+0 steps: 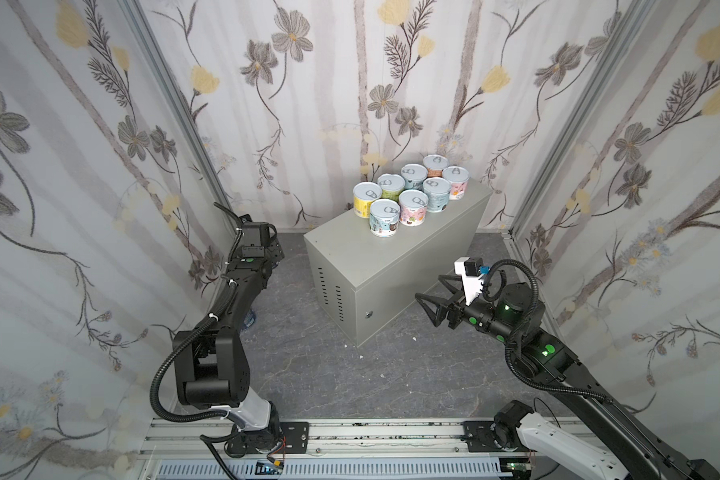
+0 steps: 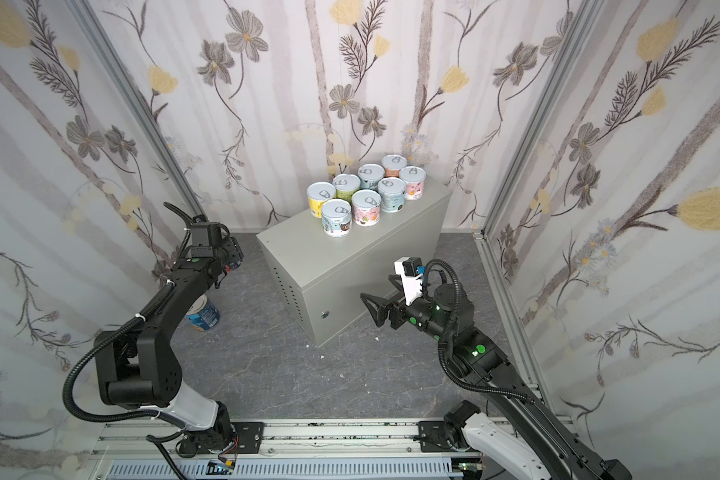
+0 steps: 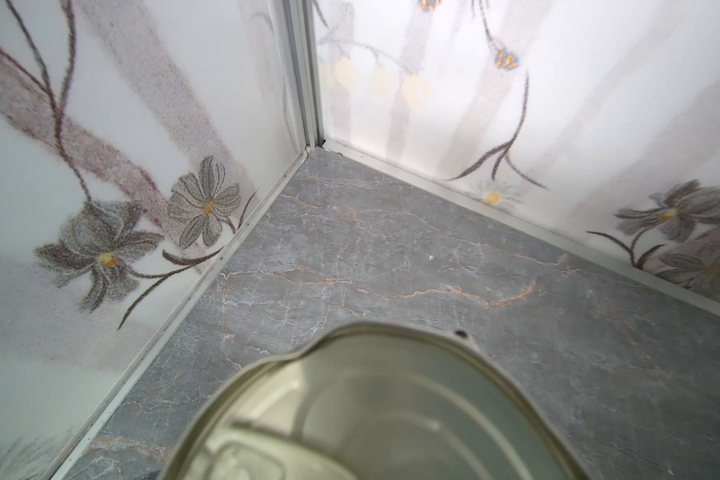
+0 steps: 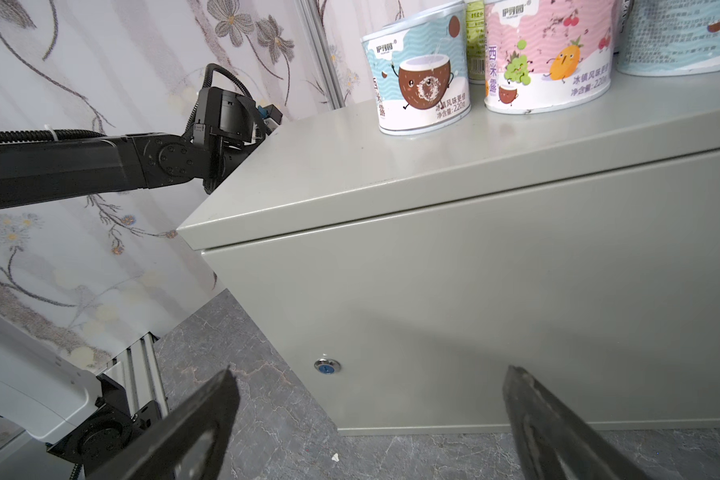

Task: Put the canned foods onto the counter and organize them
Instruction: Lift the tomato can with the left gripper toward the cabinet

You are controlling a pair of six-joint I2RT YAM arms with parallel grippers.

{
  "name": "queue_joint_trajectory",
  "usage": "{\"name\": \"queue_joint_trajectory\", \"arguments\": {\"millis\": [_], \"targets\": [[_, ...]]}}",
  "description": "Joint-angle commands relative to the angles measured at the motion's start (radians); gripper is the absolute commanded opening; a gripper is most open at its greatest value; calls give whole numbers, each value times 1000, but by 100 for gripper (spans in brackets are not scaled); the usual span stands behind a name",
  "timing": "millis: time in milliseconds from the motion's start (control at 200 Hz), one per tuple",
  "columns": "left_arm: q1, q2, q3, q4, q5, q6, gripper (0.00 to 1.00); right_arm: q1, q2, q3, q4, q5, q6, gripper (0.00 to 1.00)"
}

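Observation:
Several short pastel cans [image 1: 408, 195] [image 2: 362, 195] with white pull-tab lids stand in two rows at the far end of the grey-beige counter [image 1: 391, 266] [image 2: 341, 257]. A blue can [image 2: 202, 313] stands on the floor under my left arm. My left gripper [image 1: 274, 249] [image 2: 230, 255] hangs near the back-left corner, shut on a tall can whose dented metal lid [image 3: 383, 415] shows low in the left wrist view; its fingers are hidden. My right gripper [image 1: 429, 286] [image 2: 376, 286] [image 4: 371, 374] is open and empty beside the counter's [image 4: 474, 270] lock end, below the coconut can [image 4: 420, 83].
The counter's left end has vent slots [image 1: 329, 295], and its long front side a round lock [image 4: 327, 365]. Floral walls close in on three sides, meeting at a corner post [image 3: 312, 145]. The arms' mounting rail [image 1: 350, 436] runs along the front. Small white scraps [image 1: 360, 356] lie on the marbled floor.

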Motion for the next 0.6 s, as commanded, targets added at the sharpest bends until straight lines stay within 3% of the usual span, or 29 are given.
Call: {"name": "queue_joint_trajectory", "arguments": {"millis": [0,595], "targets": [[-12,-51,58,-9,19,30,51,2,-8,14,12,-9,12,100],[-54,-352,154,-252,144,34,52,4,-66,3,-66,-18,60,100]]}}
